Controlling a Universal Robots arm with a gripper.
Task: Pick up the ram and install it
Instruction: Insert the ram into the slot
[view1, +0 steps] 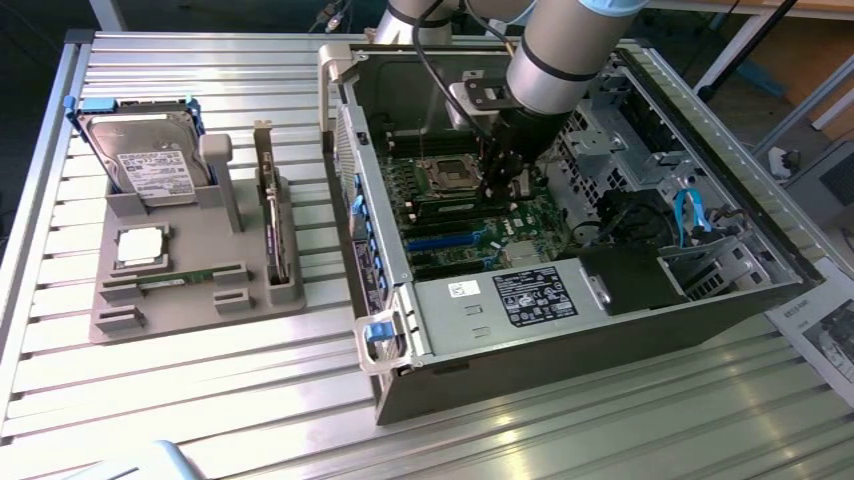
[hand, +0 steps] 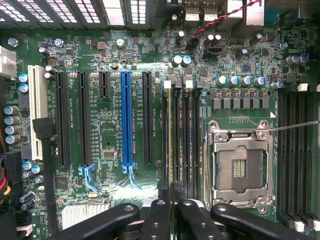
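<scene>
The ram is being gripped edge-on between the clenched fingers of the gripper. It is being held over the black memory slots of the motherboard, in line with them and just beside the empty socket. Whether its lower edge is touching a slot cannot be told. A blue slot is being shown among the black expansion slots, apart from the ram.

In the exterior view, the gripper is being shown inside the open case, pointing down at the board just at 3 o'clock of the socket. The arm is reaching in from 12 o'clock. A blue cable is hanging in the case at 3 o'clock of the gripper, well apart from it.

The grey tray is being shown at 9 o'clock of the case, near it, on the slatted table. On the tray, the drive is being propped up at the 12 o'clock end. The silver CPU is lying at 6 o'clock of the drive, and the dark card is standing upright along the 3 o'clock side.
</scene>
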